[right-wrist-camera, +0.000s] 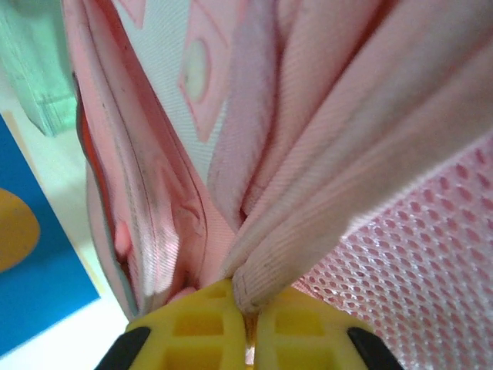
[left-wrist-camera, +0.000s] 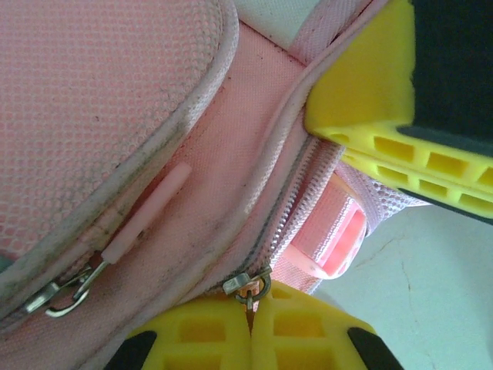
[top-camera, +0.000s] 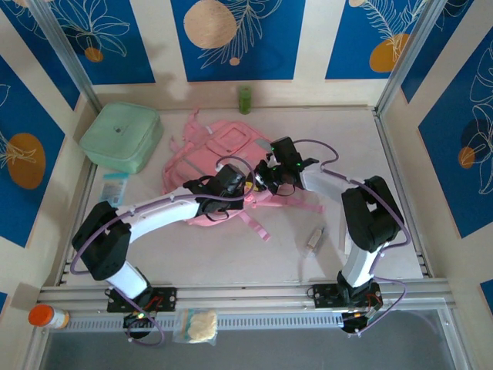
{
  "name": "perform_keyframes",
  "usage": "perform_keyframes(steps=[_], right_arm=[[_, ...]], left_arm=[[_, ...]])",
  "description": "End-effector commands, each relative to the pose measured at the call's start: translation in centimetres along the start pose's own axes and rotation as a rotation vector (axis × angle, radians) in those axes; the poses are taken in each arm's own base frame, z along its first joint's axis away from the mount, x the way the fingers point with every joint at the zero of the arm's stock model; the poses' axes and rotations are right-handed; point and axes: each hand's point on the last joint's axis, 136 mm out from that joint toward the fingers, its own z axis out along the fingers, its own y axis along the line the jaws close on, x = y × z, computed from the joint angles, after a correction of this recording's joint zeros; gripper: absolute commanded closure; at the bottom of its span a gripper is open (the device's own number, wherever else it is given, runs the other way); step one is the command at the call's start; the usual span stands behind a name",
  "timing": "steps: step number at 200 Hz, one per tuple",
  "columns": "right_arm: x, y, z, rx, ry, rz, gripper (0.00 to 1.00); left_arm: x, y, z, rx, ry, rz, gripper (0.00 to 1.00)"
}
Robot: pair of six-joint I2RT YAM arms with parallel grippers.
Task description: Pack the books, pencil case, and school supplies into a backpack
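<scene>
From above, the soft pink backpack is lying mid-tabletop, with both arms reaching over its near edge. At the left wrist, the left gripper is pinching the small metal zipper pull between pressed-together jaws, likely to work the zip. At the right wrist, the right gripper is clamping a ribbed fabric fold beside the mesh, probably bracing the bag.

Pale table with pink backpack, mint box, green bottle
</scene>
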Motion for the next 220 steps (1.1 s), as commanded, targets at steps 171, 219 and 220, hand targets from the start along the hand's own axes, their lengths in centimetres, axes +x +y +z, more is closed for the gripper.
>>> perform_keyframes(steps=[171, 219, 220], right_arm=[[2.4, -0.8, -3.6, -0.039, 0.019, 0.055, 0.39], [2.5, 0.2, 0.9, -0.006, -0.019, 0.089, 0.49], [2.5, 0.2, 0.9, -0.004, -0.021, 0.086, 0.5]], left_arm=[[1.7, 0.3, -3.9, 0.136, 0.04, 0.036, 1.0], [2.1, -0.2, -3.7, 0.159, 0.052, 0.035, 1.0], [2.1, -0.2, -3.7, 0.16, 0.052, 0.035, 1.0]])
